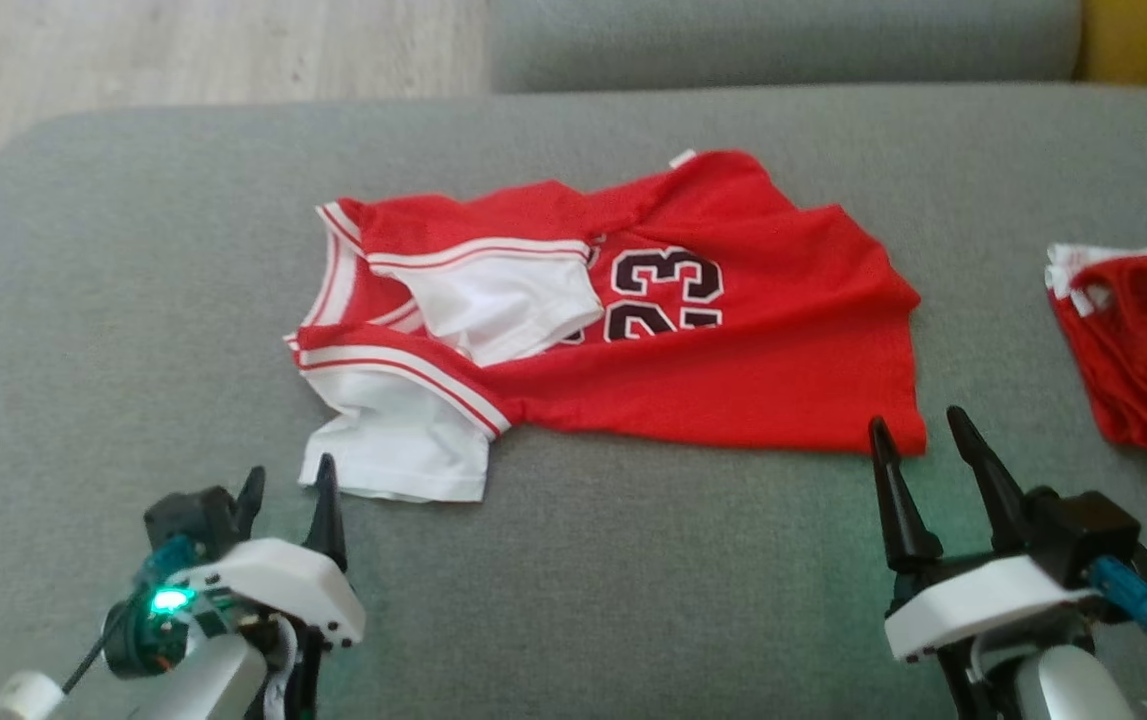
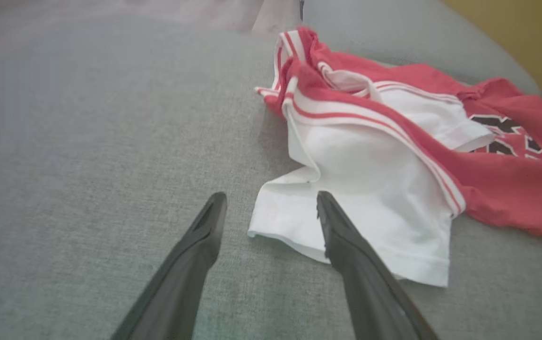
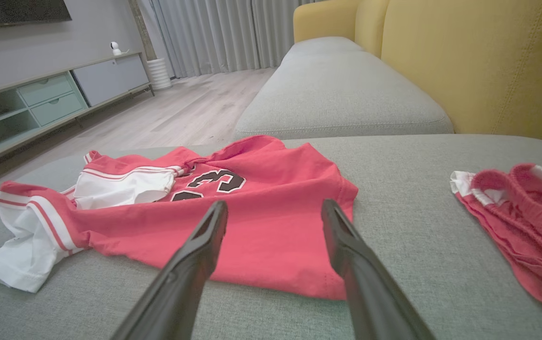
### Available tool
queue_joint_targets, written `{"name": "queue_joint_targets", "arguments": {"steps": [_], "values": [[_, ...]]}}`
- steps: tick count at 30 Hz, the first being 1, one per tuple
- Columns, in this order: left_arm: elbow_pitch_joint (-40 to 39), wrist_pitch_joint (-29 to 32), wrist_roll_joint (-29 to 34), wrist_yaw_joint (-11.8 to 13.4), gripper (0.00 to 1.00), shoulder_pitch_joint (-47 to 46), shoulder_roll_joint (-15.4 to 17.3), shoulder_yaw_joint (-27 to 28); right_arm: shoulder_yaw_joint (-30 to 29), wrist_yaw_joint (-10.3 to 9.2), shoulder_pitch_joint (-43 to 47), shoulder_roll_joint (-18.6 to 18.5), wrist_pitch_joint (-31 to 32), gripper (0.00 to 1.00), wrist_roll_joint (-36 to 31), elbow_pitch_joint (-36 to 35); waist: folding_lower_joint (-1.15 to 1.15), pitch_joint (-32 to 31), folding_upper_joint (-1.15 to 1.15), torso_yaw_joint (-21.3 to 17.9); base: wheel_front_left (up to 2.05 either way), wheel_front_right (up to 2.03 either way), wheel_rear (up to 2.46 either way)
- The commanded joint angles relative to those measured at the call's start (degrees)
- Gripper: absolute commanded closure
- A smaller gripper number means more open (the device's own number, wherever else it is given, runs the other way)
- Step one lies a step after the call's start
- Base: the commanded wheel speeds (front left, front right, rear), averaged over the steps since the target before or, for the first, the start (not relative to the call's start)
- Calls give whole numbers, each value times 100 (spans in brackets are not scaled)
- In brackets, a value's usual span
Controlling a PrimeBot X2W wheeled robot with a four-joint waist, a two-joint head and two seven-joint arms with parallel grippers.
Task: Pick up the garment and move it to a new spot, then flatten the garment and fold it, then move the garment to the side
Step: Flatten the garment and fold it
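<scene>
Head view: a red jersey (image 1: 733, 360) with white sleeves and a black-and-white number lies rumpled in the middle of a grey sofa cushion (image 1: 133, 250).
Jersey's lie: collar and sleeves to the left, hem to the right, one white sleeve folded over the chest.
Left gripper (image 1: 290, 465): near left, fingers spread wide with nothing between them, tips just beside the near white sleeve (image 1: 398, 450).
Right gripper (image 1: 914, 416): near right, fingers apart and empty, tips in line with the jersey's near right hem corner; raised well clear, not touching.
Other cloth: a second red garment (image 1: 1143, 350) with white trim, bunched at the cushion's right edge, well apart from the jersey.
</scene>
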Motion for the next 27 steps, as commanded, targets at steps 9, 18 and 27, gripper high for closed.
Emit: {"name": "queue_joint_targets", "arguments": {"steps": [9, 18, 27], "values": [[843, 116, -169, -258, 0, -664, -128, 221, 128, 37, -310, -36, -1, 0, -101, -202, -2, 405, 0, -252, 0, 0, 0], [1306, 284, -160, -567, 100, -879, -290, -4, 41, 37, -370, -36, 126, 0, -207, -84, -2, 387, 0, -223, 0, 0, 0], [1039, -384, 127, -535, 100, -928, -258, -40, -631, 37, -921, -36, 1009, 0, -590, 622, -2, 376, 0, -4, 0, 0, 0]]}}
